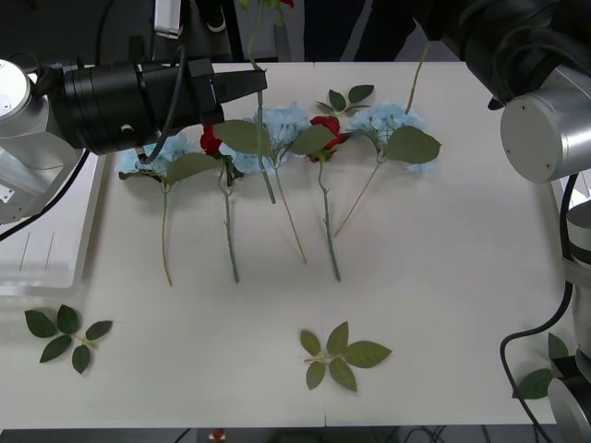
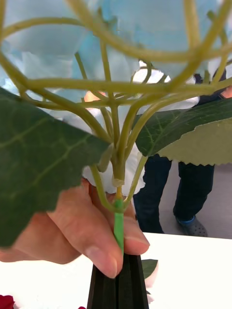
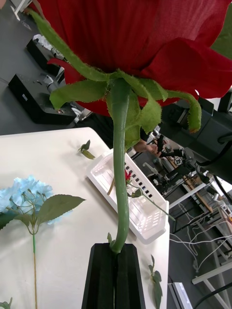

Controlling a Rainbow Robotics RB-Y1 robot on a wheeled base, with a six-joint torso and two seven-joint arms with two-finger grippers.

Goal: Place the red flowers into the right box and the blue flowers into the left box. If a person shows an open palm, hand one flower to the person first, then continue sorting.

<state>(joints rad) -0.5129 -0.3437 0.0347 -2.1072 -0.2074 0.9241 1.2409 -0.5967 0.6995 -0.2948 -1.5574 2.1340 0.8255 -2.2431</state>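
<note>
My left gripper (image 1: 257, 79) (image 3: 116, 248) is shut on the stem of a red flower (image 3: 145, 43), holding it upright above the table's far edge. The right gripper (image 2: 118, 258) is shut on the stem of a blue flower (image 2: 121, 29). A person's hand (image 2: 72, 231) pinches that stem just above my fingertips. On the table lie three blue flowers (image 1: 152, 155) (image 1: 280, 123) (image 1: 392, 120) and two red flowers (image 1: 211, 140) (image 1: 325, 127) in a row. The left box (image 1: 46, 268) sits at the table's left edge. The right box (image 3: 145, 227) holds one red flower.
Bloomless leaf sprigs lie at the front left (image 1: 65, 334), front middle (image 1: 342, 355), far middle (image 1: 346, 97) and front right corner (image 1: 540, 380). The right arm's grey joint (image 1: 545, 129) hangs over the far right corner. The person's dark trousers (image 2: 193, 188) stand behind the table.
</note>
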